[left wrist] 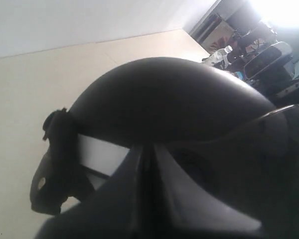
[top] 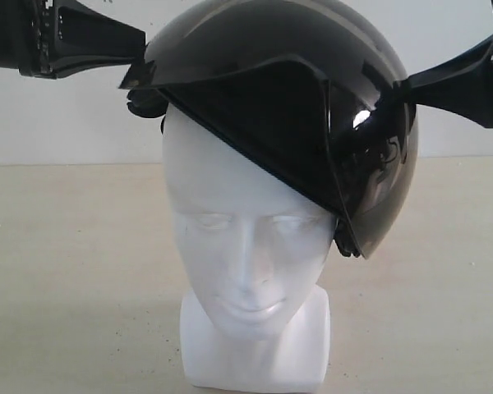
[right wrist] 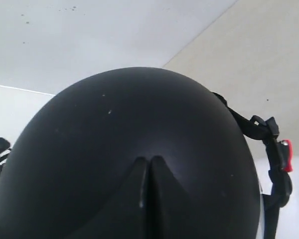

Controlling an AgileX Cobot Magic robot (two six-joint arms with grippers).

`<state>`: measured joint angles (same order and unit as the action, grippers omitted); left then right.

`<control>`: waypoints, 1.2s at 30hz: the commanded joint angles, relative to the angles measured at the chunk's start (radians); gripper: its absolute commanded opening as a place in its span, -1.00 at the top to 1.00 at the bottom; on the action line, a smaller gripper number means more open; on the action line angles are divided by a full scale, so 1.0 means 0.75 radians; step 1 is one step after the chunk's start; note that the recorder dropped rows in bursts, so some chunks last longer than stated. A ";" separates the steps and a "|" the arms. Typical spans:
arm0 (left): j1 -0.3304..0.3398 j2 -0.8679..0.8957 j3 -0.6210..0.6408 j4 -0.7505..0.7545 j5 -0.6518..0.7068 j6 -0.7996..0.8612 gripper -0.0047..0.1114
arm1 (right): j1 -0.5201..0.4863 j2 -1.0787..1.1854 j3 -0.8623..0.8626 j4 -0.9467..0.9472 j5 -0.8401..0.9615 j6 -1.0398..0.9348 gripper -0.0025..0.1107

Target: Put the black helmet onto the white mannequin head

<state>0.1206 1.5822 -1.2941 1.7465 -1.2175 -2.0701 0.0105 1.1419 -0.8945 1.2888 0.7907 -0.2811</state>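
Black helmet (top: pixel 271 98) sits tilted on the white mannequin head (top: pixel 246 271), which stands on the counter (top: pixel 66 271). We see our left hand (top: pixel 137 41) and right hand (top: pixel 405 89), both pinched closed, tips pressing against its opposite sides.

The black helmet (left wrist: pixel 174 99) fills most of the view, its rounded shell dull and dark. The left gripper (left wrist: pixel 148 148) has its two fingers pressed together, with the tips against the shell close to the rim. Under that rim shows a sliver of what is probably the white mannequin head (left wrist: pixel 97 153), though too little is visible to be sure. A dark strap fitting (left wrist: pixel 52 169) hangs at the helmet's edge. Beyond lie a beige table (left wrist: pixel 20 99) and a white wall (left wrist: pixel 65 20).
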 commanded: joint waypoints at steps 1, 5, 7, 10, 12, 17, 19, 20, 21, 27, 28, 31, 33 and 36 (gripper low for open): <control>-0.005 -0.013 0.068 -0.003 -0.005 0.037 0.84 | 0.000 -0.036 -0.007 0.077 0.089 -0.055 0.96; -0.003 -0.036 0.120 -0.003 -0.005 0.064 0.84 | 0.000 -0.071 -0.007 0.083 0.089 -0.056 0.96; -0.003 -0.048 0.143 -0.003 -0.005 0.070 0.84 | 0.000 -0.083 -0.007 0.083 0.093 -0.056 0.96; 0.000 -0.054 0.161 -0.003 -0.005 0.070 0.84 | 0.000 -0.088 -0.007 0.092 0.133 -0.053 0.96; 0.000 -0.054 0.161 -0.003 -0.005 0.070 0.84 | 0.000 -0.088 -0.007 0.098 0.178 -0.053 0.96; 0.011 -0.054 0.161 -0.003 -0.005 0.070 0.84 | 0.000 -0.099 -0.007 0.111 0.229 -0.053 0.96; 0.015 -0.054 0.164 -0.003 -0.005 0.050 0.84 | 0.000 -0.114 -0.007 0.121 0.233 -0.056 0.96; 0.018 -0.054 0.167 -0.003 -0.005 0.051 0.84 | 0.000 -0.120 -0.007 0.127 0.238 -0.059 0.96; 0.018 -0.054 0.178 -0.003 -0.005 0.049 0.84 | 0.000 -0.123 -0.007 0.131 0.250 -0.059 0.96; 0.027 -0.054 0.247 -0.003 -0.005 0.069 0.84 | 0.000 -0.129 -0.007 0.149 0.305 -0.059 0.96; 0.027 -0.054 0.263 -0.003 -0.005 0.080 0.84 | 0.000 -0.129 -0.007 0.149 0.304 -0.059 0.96; 0.033 -0.054 0.288 -0.003 -0.005 0.122 0.84 | 0.000 -0.129 -0.007 0.149 0.307 -0.070 0.96; 0.057 -0.060 0.287 -0.003 -0.005 0.125 0.84 | 0.000 -0.129 -0.007 0.149 0.293 -0.089 0.96; 0.131 -0.093 0.281 -0.003 -0.005 0.125 0.84 | 0.000 -0.158 -0.007 0.149 0.201 -0.092 0.96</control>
<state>0.1758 1.5420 -1.0851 1.7427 -1.2147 -1.9904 0.0105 1.0487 -0.8945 1.3972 0.9633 -0.3326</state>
